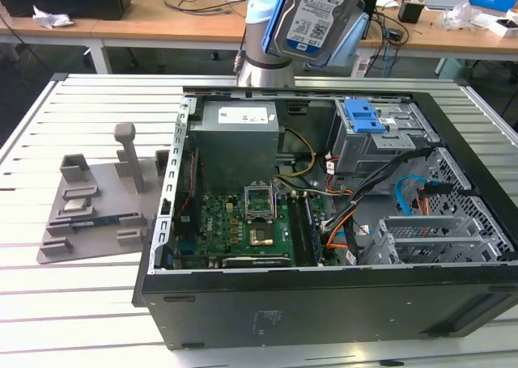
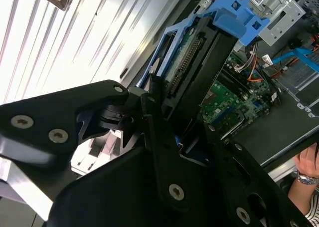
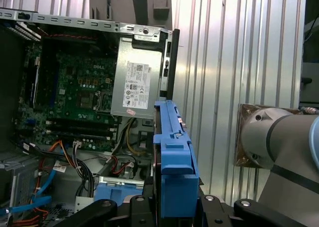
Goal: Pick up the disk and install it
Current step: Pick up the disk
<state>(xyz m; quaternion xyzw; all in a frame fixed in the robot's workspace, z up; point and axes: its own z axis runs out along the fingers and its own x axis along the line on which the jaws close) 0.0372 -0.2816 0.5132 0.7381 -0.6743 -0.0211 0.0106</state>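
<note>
The disk [image 1: 312, 22], silver with a white-and-blue label in a blue carrier, hangs tilted high above the far side of the open computer case [image 1: 243, 303]. In both wrist views it shows edge-on. The second wrist view shows its dark underside [image 2: 195, 62] and blue frame. In the first wrist view the blue carrier edge [image 3: 174, 157] points toward the case. My gripper [image 3: 172, 207] is shut on the disk, its black fingers [image 2: 149, 107] clamping both sides. Below in the case sits the drive cage with a blue latch plate [image 1: 362, 116].
Inside the case are a grey power-supply box [image 1: 239, 133], a green motherboard [image 1: 243, 226] and loose orange and blue cables [image 1: 405, 194]. A grey fixture plate [image 1: 89, 210] lies at the exterior view's left. The arm's base [image 1: 265, 65] stands behind the case. A person's hand [image 2: 305, 169] rests nearby.
</note>
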